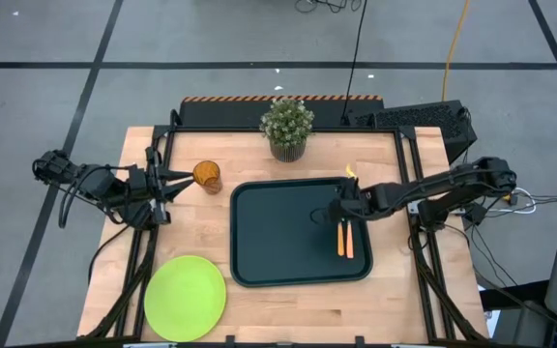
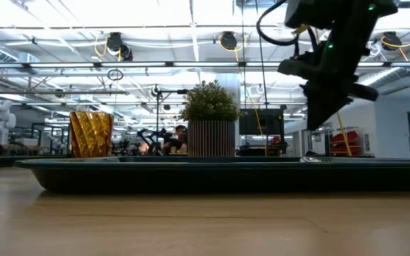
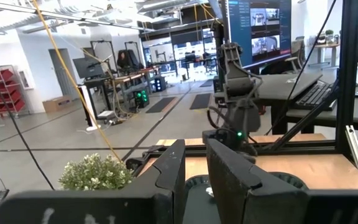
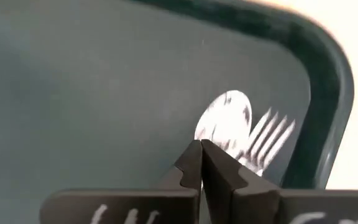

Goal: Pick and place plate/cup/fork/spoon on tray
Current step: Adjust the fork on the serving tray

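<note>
The right gripper (image 1: 323,214) is hovering over the right half of the tray (image 1: 278,232), its fingers (image 4: 194,163) pressed together with nothing between them. Just beyond those closed tips, in the right wrist view, the spoon (image 4: 226,119) and the fork (image 4: 267,138) are lying side by side on the tray floor, the spoon's oval bowl touching or nearly touching the fork's tines. From above, their orange handles are resting parallel just beside the gripper, toward the tray's front right corner, the spoon (image 1: 340,238) on the inner side and the fork (image 1: 349,239) nearer the rim.

Farther off, past the tray's left rim, the cup (image 1: 206,176) is standing upright on the wooden table (image 1: 424,290), well below the level of the left gripper (image 1: 178,181). That gripper is pointing level, high over the table, with its fingers (image 3: 169,171) spread narrowly, holding nothing. The plate (image 1: 185,298) is sitting well apart from both grippers, at the table's front left corner. A potted plant (image 1: 287,129) is standing beyond the tray's far rim.
</note>
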{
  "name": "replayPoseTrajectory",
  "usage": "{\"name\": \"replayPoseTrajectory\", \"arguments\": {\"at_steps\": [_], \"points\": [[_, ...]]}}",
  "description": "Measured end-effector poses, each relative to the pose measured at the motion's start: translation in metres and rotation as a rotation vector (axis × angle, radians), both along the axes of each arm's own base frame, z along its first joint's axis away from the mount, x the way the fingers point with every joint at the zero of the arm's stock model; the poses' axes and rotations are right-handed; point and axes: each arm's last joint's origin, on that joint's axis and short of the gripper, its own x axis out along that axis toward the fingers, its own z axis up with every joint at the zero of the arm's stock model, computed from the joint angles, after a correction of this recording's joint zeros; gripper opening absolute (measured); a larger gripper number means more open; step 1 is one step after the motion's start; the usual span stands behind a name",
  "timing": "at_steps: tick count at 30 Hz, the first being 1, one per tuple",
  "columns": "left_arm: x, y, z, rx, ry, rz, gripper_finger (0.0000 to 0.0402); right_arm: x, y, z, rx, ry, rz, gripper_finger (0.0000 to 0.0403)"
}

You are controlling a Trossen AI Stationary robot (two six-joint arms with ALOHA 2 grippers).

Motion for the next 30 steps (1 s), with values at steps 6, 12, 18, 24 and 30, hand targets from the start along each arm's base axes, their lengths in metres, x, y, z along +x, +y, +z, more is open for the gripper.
{"name": "replayPoseTrajectory", "arguments": {"at_steps": [6, 12, 18, 24, 30], "points": [[0.000, 0.000, 0.000, -0.004, -0.001, 0.000, 0.0072, -0.001, 0.022, -0.007, 0.077, 0.005, -0.022, 0.0000], [0.000, 0.000, 0.000, -0.008, -0.003, 0.000, 0.0072, 0.005, 0.033, -0.029, 0.123, 0.096, -0.017, 0.0000], [0.000, 0.000, 0.000, -0.008, -0.003, -0.001, 0.0072, 0.005, 0.033, -0.036, 0.133, 0.150, -0.017, 0.0000], [0.000, 0.000, 0.000, -0.005, -0.002, -0.001, 0.0072, 0.000, 0.032, -0.037, 0.126, 0.188, -0.039, 0.0000], [0.000, 0.000, 0.000, -0.007, -0.003, -0.001, 0.0072, -0.002, 0.032, -0.047, 0.138, 0.155, -0.059, 0.0000]]}}
